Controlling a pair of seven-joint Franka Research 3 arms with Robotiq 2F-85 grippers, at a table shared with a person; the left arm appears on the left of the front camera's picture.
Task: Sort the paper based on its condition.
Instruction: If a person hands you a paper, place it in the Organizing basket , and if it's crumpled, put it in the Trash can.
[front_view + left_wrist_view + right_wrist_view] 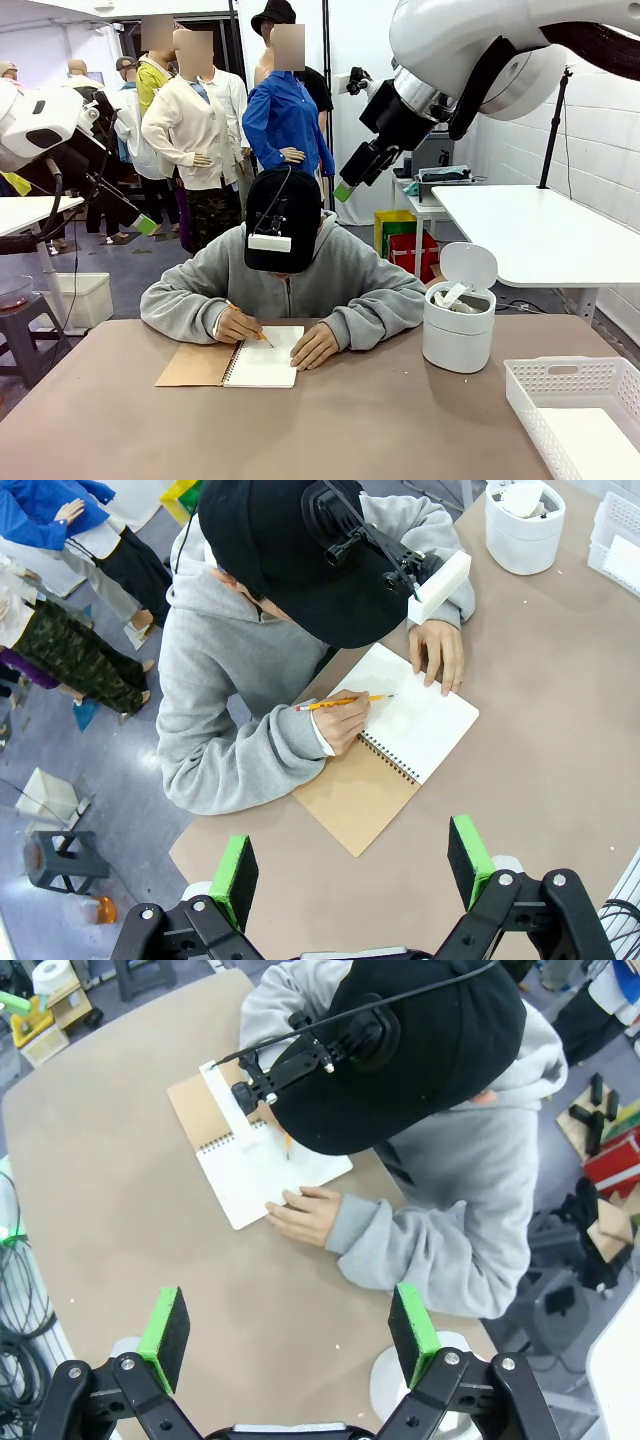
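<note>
Crumpled white paper [455, 297] sticks out of a round white bin [458, 340] with its lid up, at the table's right. A flat white sheet [592, 447] seems to lie in the white slotted tray [560, 378] at the near right corner. Both grippers hang high above the table, open and with nothing in them. My left gripper [352, 872] is over the table's near left edge, with its green pads [236, 878] wide apart. My right gripper [288, 1335] hovers above the table's right part. The bin [522, 525] and tray [618, 542] also appear in the left wrist view.
A person in a grey hoodie and black cap [283, 215] leans over the far edge, writing with a pencil [340, 701] in a spiral notebook [262, 358] with a brown cover. Bare brown tabletop [330, 430] spreads in front of the notebook.
</note>
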